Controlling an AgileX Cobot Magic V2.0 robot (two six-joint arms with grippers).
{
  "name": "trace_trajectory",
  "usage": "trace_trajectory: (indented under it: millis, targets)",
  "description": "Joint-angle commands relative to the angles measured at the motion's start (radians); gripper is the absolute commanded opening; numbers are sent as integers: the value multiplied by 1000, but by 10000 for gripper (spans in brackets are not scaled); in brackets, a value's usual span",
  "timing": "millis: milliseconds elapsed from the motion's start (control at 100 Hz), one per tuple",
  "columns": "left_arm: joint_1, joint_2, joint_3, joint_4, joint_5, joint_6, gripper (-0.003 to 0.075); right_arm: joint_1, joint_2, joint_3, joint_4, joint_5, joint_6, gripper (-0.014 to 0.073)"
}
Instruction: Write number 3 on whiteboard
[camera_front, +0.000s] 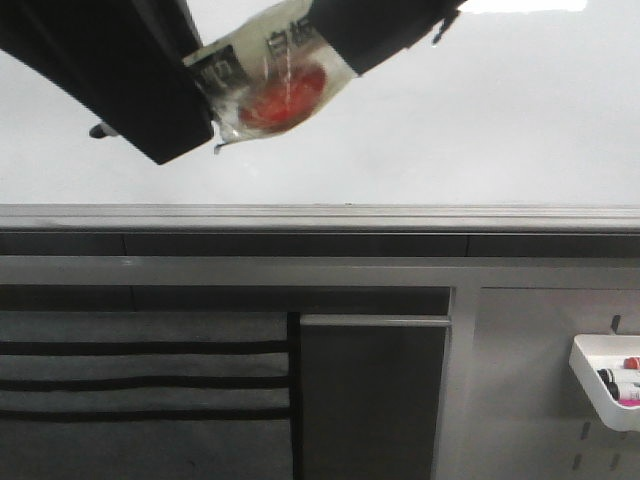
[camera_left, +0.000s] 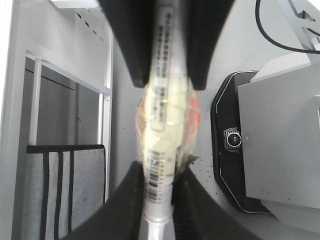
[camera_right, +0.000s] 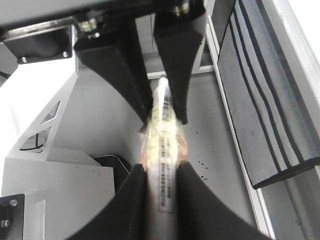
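Held item: a marker (camera_front: 270, 75) wrapped in clear film with a barcode label and a red-orange patch, gripped at both ends.
Left claw (camera_left: 159, 192): clenched on the marker, fingers (camera_left: 125, 200) pressing its lower stretch.
Right claw (camera_right: 160, 185): clenched on the same marker from the opposite end.
Likely reason: two-ended grip suggests a handover or pulling off the cap; writing has not begun.
Whiteboard (camera_front: 480, 120): behind both arms, above the grey rail (camera_front: 320, 215); no number 3 visible on it.
Front view only: board surface, and a white tray (camera_front: 605, 375) of spare markers at lower right.
Wrist views only: grey floor below.
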Motion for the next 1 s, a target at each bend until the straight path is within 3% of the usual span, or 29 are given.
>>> trace_trajectory:
  millis: [0,180,250,350,630,840,990]
  targets:
    - [-7,-28,-34,-31,-37,2,27,1,-18,-34,43,-22,-11,-20]
    - [-5,-28,-37,-21,-84,-2,302,1,-18,-34,38,-22,-11,-39]
    - [5,-28,-48,-19,-105,-25,362,1,-26,-34,13,-24,-9,-39]
    - [41,-47,-61,-19,-119,-54,368,-22,-59,-34,-27,-44,26,-39]
    - [196,-225,-24,-29,-201,-211,368,-187,-224,-25,-232,-59,313,-39]
    - [295,-401,171,-31,-319,-325,368,-392,-348,117,-227,-145,468,-39]
    - [326,-500,304,-52,-438,-344,367,-432,-374,221,-190,-194,470,-39]
